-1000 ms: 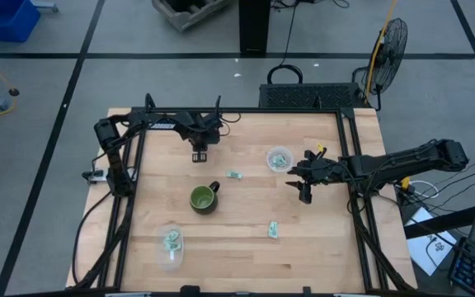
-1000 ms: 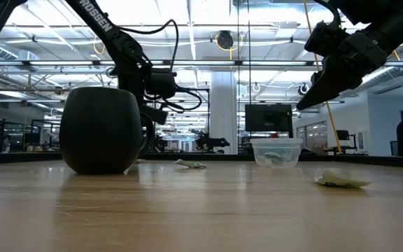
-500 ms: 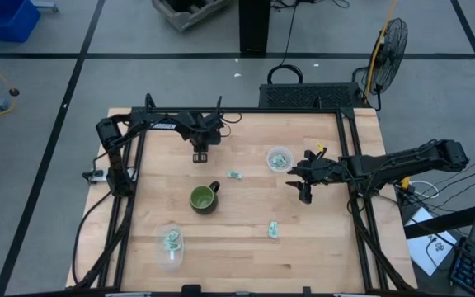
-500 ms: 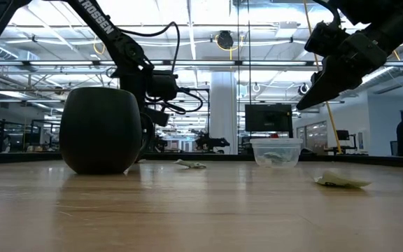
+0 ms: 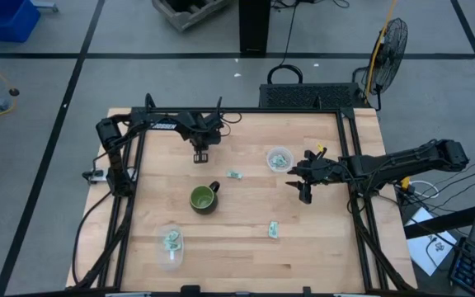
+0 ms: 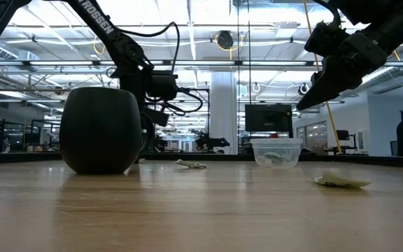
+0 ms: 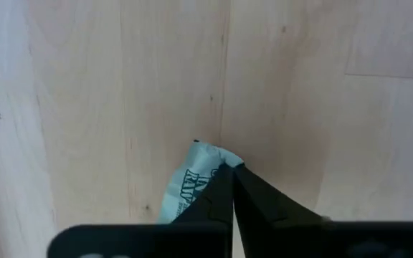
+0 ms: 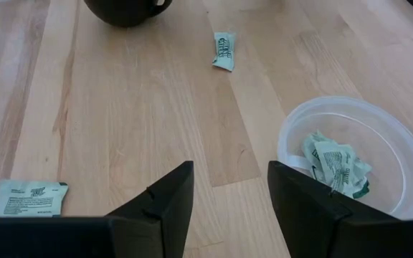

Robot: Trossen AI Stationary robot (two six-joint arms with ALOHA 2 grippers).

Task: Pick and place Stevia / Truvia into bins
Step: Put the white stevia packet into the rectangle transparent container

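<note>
So the left hand (image 7: pixel 231 188) is pinched tight on a Truvia sachet (image 7: pixel 192 188) down on the tabletop (image 5: pixel 246 206), up past the green mug (image 5: pixel 204 199) toward the far edge. Right hand (image 5: pixel 305 186) hangs spread open and empty right of the mug, just beside the clear bin (image 5: pixel 279 158) with sachets in it. Two loose sachets (image 5: pixel 235 175) (image 5: pixel 274 229) lie right of the mug, and the other bin (image 5: pixel 171 242) sits nearer than the mug.

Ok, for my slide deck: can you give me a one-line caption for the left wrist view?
Left gripper shut on a pale green Truvia sachet on the wooden table.
</note>
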